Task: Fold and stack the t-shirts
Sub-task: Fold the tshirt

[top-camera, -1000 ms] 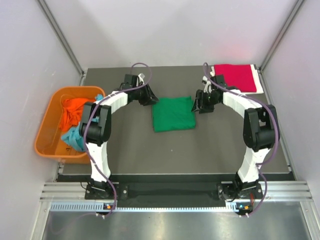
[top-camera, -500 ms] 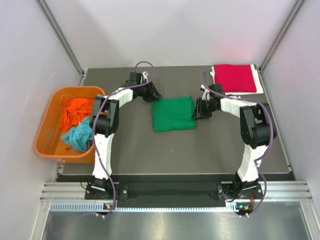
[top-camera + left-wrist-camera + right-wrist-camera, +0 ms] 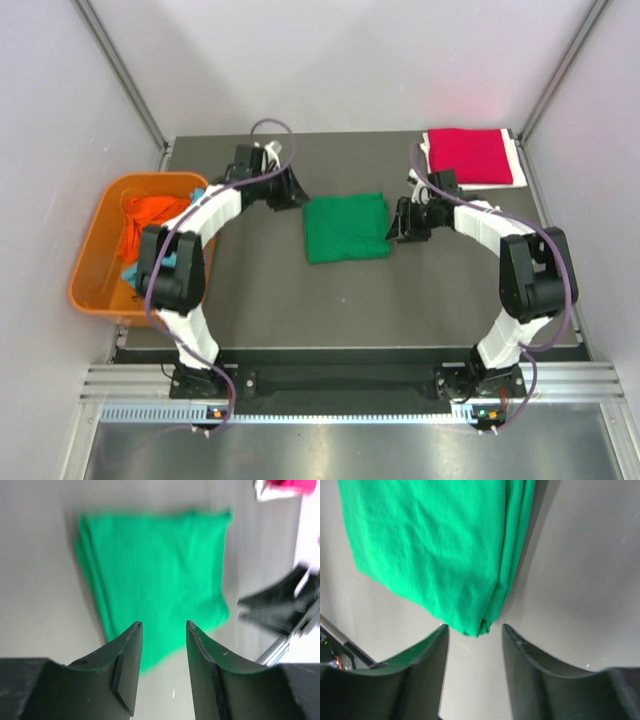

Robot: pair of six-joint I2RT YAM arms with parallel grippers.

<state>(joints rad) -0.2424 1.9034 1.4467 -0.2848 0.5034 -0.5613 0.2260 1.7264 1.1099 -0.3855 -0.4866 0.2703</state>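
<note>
Green t-shirt [image 3: 346, 227] lay folded flat at the middle of the table [image 3: 300, 300], a tidy rectangle. Left gripper [image 3: 164, 630] sat just off its left edge, jaws parted with a clear gap and nothing held. Right gripper [image 3: 472, 630] sat at the shirt's right edge, a folded corner just past its tips, jaws likewise parted and empty. Red t-shirt [image 3: 470, 155] lay folded at the far right corner. Orange tub [image 3: 85, 290] stood left of the table, holding the bunched orange t-shirt [image 3: 150, 215] and light blue t-shirt [image 3: 128, 272].
</note>
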